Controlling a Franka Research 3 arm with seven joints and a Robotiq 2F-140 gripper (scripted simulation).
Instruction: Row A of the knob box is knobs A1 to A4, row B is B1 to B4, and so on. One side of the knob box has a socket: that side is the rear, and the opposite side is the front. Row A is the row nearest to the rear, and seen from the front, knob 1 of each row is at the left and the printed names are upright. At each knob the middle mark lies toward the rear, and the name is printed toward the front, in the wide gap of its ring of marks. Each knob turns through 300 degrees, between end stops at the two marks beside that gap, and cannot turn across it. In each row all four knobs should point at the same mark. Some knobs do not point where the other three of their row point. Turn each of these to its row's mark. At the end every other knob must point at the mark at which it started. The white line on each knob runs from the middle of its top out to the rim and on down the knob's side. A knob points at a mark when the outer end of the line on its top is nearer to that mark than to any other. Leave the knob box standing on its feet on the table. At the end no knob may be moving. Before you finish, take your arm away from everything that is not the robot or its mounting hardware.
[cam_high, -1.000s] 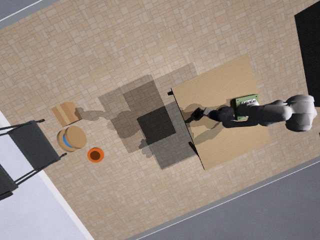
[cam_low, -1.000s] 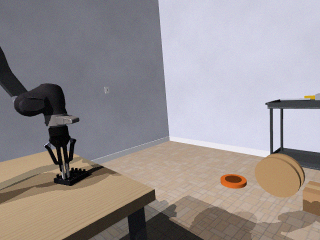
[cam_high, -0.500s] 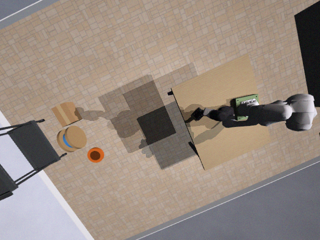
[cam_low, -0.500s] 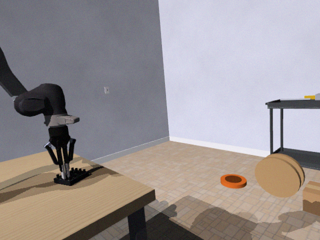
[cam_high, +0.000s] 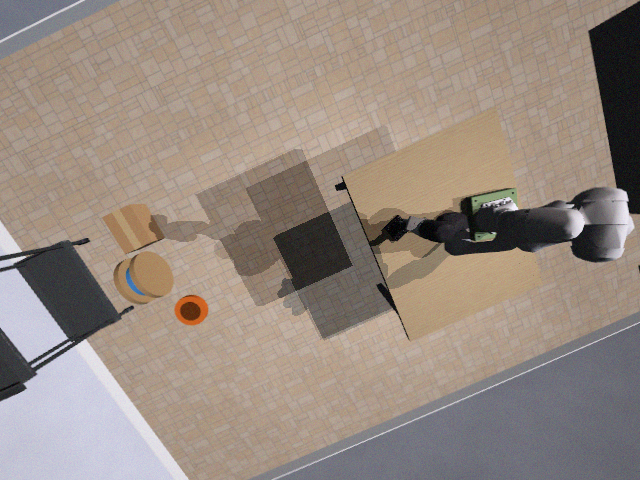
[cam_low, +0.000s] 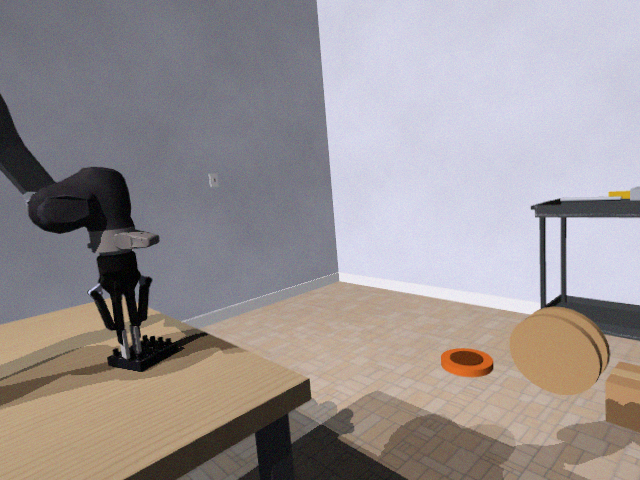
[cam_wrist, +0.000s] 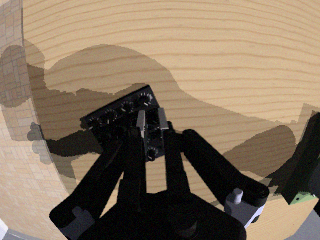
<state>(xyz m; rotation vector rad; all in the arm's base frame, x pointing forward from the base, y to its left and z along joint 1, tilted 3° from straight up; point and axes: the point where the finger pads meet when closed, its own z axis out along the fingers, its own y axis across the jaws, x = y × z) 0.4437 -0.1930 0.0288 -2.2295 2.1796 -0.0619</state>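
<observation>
In the top view, the gripper was over the table, near its edge. The knob box could not be told apart there from the dark hand.

In the exterior view, the knob box stood on the table, and the fingers reached down at its near end. A small tilt of the hand could press the box sideways and make it slide, I judged. If the fingers were to lift while rubbing a knob, this could turn it away from its mark.

In the wrist view, the fingers were only a little open, with a narrow gap. I saw nothing surely gripped; whether a knob stood inside the gap, I cannot tell. The fingers were close to other knobs, so a wide opening or a twist there might disturb a correct one. The shadow and the fingers hid several white lines, therefore a wrong mark could be easily chosen.
</observation>
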